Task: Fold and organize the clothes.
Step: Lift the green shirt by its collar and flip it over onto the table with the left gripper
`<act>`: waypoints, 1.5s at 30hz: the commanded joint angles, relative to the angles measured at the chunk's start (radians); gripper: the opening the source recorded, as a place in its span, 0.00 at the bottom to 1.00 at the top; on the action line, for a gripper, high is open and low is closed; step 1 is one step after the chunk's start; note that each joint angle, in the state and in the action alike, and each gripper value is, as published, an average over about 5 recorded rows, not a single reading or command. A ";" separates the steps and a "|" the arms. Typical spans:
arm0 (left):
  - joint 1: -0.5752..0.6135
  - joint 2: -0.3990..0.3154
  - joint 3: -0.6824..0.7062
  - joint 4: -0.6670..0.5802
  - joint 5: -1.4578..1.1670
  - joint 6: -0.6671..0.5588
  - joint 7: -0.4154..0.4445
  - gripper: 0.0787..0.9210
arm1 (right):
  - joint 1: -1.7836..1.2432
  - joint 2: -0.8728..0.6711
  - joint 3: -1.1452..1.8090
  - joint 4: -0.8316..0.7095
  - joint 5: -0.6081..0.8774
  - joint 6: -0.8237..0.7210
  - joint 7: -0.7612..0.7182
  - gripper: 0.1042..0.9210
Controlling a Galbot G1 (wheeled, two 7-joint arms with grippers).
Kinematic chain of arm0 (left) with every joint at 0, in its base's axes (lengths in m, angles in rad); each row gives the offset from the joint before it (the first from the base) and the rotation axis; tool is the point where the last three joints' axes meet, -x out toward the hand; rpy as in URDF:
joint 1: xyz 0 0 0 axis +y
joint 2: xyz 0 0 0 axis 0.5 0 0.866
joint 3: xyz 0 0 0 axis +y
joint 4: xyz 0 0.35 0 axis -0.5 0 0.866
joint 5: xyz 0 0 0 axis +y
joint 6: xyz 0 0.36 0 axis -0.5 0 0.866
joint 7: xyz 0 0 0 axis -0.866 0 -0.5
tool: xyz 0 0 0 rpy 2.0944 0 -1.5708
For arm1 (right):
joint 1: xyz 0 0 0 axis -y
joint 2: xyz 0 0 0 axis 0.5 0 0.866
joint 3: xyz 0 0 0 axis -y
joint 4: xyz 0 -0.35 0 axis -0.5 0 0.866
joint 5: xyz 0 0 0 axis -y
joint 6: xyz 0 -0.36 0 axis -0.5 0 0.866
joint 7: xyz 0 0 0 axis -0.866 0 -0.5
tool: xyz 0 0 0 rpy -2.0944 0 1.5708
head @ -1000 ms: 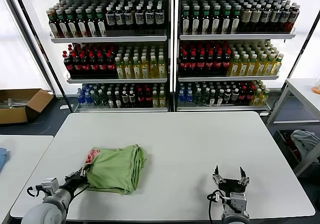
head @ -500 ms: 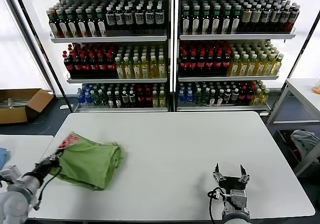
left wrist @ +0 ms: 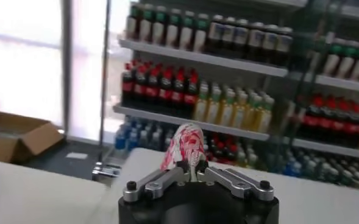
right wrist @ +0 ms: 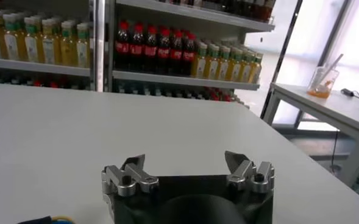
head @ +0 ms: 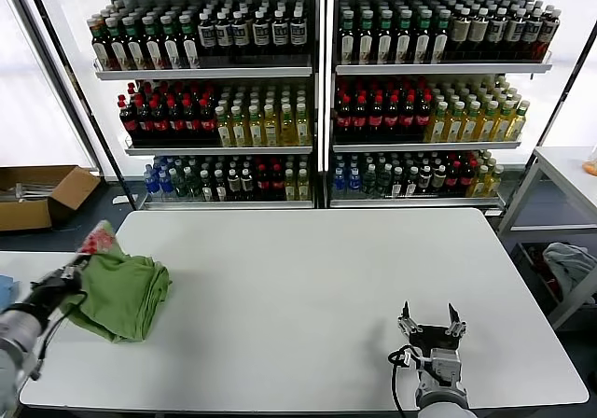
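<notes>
Here, the left gripper [head: 75, 271] is clamped on the folded light green polo shirt [head: 119, 295] at the white table's [head: 317, 297] left edge, its red-and-white print [left wrist: 184, 145] pinched between the fingers. The right gripper [head: 431, 326] hovers near the table's front edge, jaws spread wide and holding nothing.

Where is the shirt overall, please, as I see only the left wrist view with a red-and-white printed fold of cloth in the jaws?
Observer: The folded light green polo shirt lies at the white table's left edge, its printed corner lifted by the left gripper, which is shut on it.
Operator: Is the other arm near it?
Observer: No; the right gripper hovers open over the table's near right part, holding nothing.
Operator: Anything beside the table?
Observer: An open brown cardboard box sits on the floor at far left.
</notes>
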State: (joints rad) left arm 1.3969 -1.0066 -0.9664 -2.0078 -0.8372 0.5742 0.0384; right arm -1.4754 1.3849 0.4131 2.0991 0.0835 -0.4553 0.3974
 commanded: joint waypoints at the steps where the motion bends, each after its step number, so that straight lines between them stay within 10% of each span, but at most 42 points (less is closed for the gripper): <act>1: 0.022 -0.242 0.470 -0.216 0.375 0.004 -0.002 0.03 | -0.003 -0.008 0.005 0.003 0.018 0.001 -0.037 0.88; 24: -0.144 -0.452 0.834 0.074 0.372 -0.055 0.043 0.04 | -0.085 0.018 0.025 0.034 -0.033 0.013 -0.042 0.88; 45: -0.088 -0.400 0.744 -0.163 0.186 -0.096 -0.008 0.73 | 0.130 0.027 -0.127 -0.039 0.158 -0.109 -0.021 0.88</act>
State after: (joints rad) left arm 1.2849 -1.4096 -0.2138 -2.1188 -0.6307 0.4978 0.0280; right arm -1.4537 1.4072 0.3548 2.0894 0.1686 -0.5130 0.3596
